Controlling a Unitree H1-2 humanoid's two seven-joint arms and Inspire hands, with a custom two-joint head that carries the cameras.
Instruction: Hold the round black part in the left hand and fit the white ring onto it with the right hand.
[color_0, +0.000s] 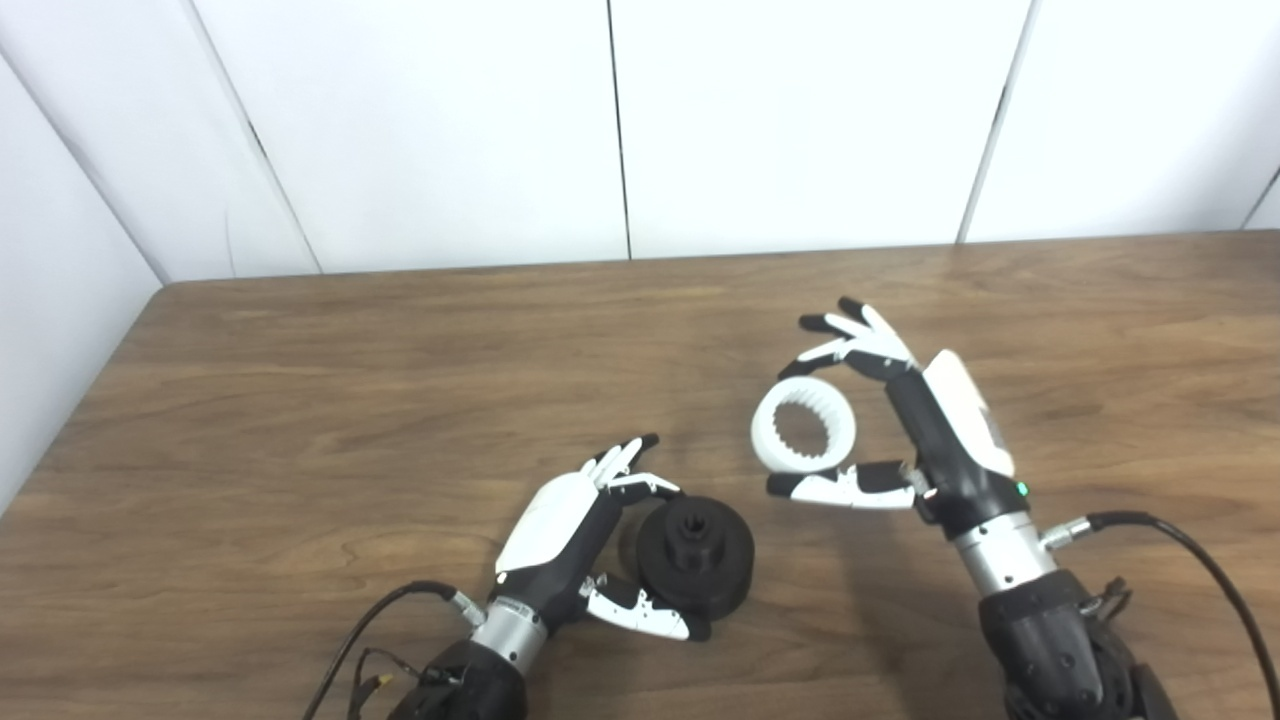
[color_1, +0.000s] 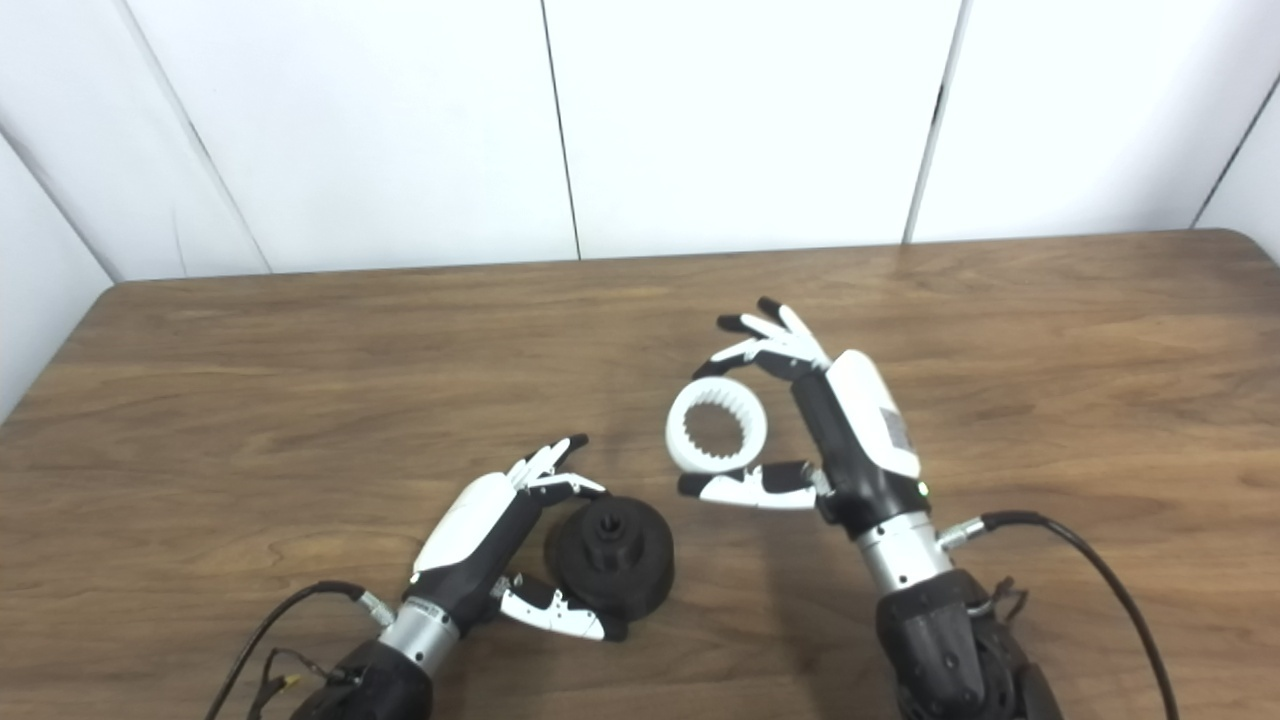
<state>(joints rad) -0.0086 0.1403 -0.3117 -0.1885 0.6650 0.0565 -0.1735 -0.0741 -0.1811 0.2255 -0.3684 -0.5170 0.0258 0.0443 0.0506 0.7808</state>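
Observation:
The round black part (color_0: 695, 550) rests on the wooden table (color_0: 350, 400) near its front edge, with a raised hub facing up. My left hand (color_0: 570, 520) is closed around its left side, fingers behind it and thumb in front. My right hand (color_0: 930, 430) holds the white toothed ring (color_0: 848, 430) pinched between thumb and a fingertip, its other fingers spread. The ring hangs tilted, up and to the right of the black part and apart from it. Both also show in the right eye view: the black part (color_1: 610, 555) and the ring (color_1: 755, 430).
White wall panels (color_0: 620, 130) stand behind the table's far edge. A black cable (color_0: 1190, 540) loops from my right wrist, and another cable (color_0: 370, 620) from my left wrist. The table's left edge (color_0: 90, 400) runs diagonally.

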